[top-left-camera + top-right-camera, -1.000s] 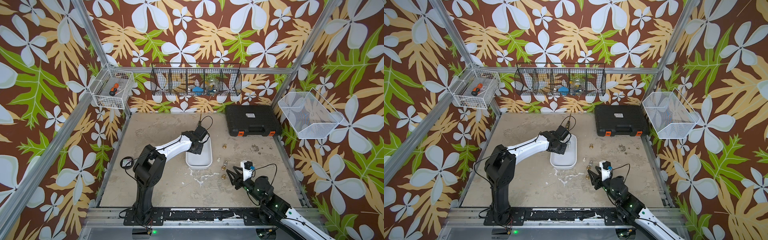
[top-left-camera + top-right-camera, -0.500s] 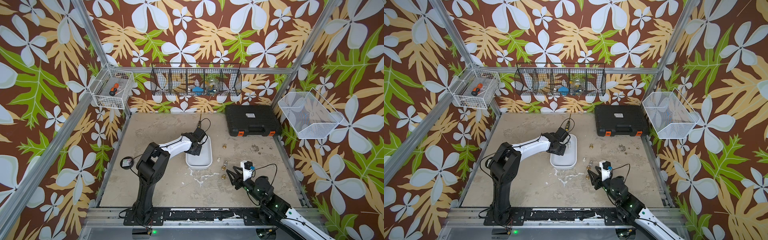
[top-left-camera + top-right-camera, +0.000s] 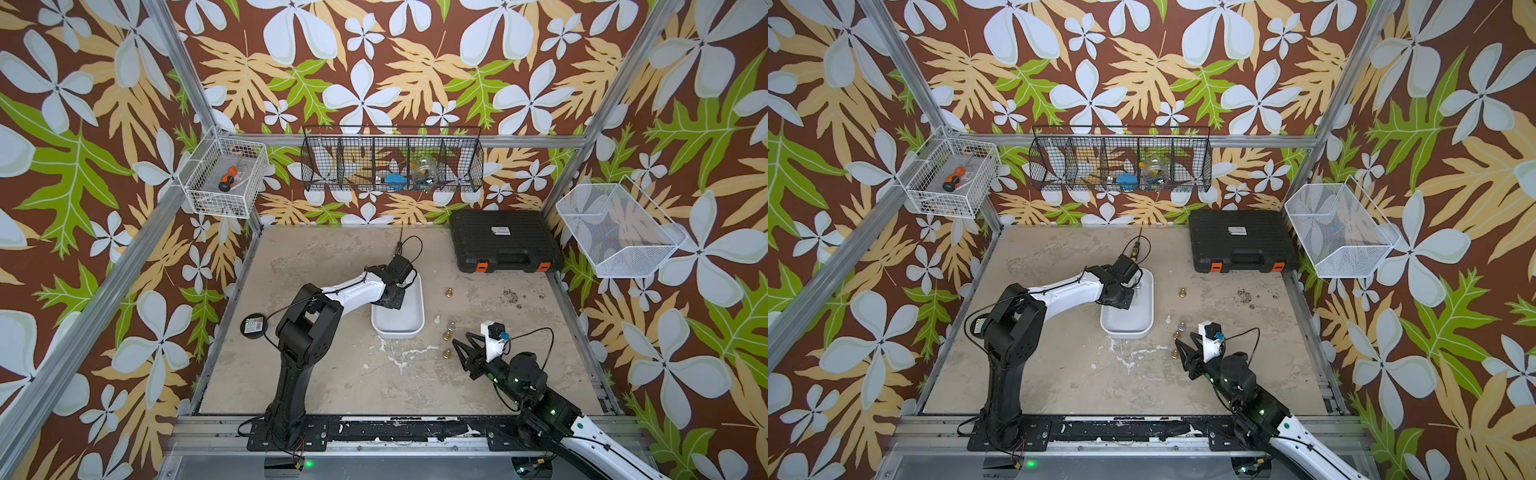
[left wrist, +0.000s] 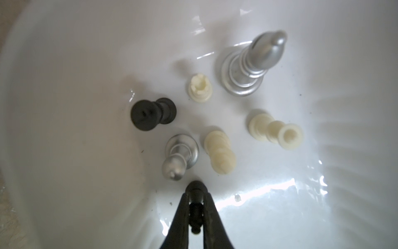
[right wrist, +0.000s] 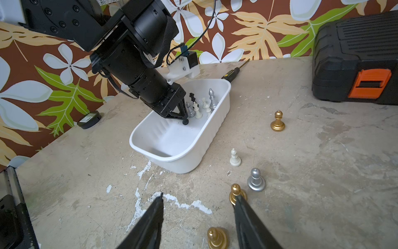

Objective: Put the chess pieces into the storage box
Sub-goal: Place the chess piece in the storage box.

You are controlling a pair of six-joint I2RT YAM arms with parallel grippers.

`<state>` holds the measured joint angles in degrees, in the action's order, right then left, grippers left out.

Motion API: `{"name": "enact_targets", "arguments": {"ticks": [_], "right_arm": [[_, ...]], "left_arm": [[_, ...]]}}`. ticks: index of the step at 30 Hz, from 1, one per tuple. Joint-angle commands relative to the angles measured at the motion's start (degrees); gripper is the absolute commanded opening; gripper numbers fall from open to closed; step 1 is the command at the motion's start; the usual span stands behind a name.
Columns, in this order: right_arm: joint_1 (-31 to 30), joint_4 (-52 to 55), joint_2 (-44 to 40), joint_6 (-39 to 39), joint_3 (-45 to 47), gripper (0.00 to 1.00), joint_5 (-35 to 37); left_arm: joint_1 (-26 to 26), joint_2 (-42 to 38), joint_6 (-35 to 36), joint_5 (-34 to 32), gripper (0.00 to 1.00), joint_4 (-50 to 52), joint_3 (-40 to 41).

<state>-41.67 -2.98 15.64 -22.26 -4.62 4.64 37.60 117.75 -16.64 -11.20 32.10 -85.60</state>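
The white storage box sits mid-table. My left gripper reaches down into it, shut on a small black chess piece held just above the floor. Inside the box lie a silver bishop, a silver pawn, a black piece and three cream pieces. To the right of the box, gold, cream and silver pieces stand on the table. My right gripper hovers open beside two gold pawns.
A black ribbed case with orange latches sits at the back right. A screwdriver lies behind the box. A black round disc lies at the left edge. Wire baskets hang on the walls.
My left arm's elbow has swung a little to the right while its gripper stays low inside the box. The right arm has not moved.
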Motion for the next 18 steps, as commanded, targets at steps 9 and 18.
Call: {"name": "enact_targets", "arguments": {"ticks": [9,18], "right_arm": [[-0.1,-1.4,0.3,0.3,0.1,0.54,0.1],[-0.1,-1.6,0.7,0.3,0.0,0.55,0.1]], "left_arm": [[-0.3,0.5,0.1,0.6,0.18,0.1,0.8],[-0.3,-0.4,0.2,0.7,0.30,0.1,0.7]]}}
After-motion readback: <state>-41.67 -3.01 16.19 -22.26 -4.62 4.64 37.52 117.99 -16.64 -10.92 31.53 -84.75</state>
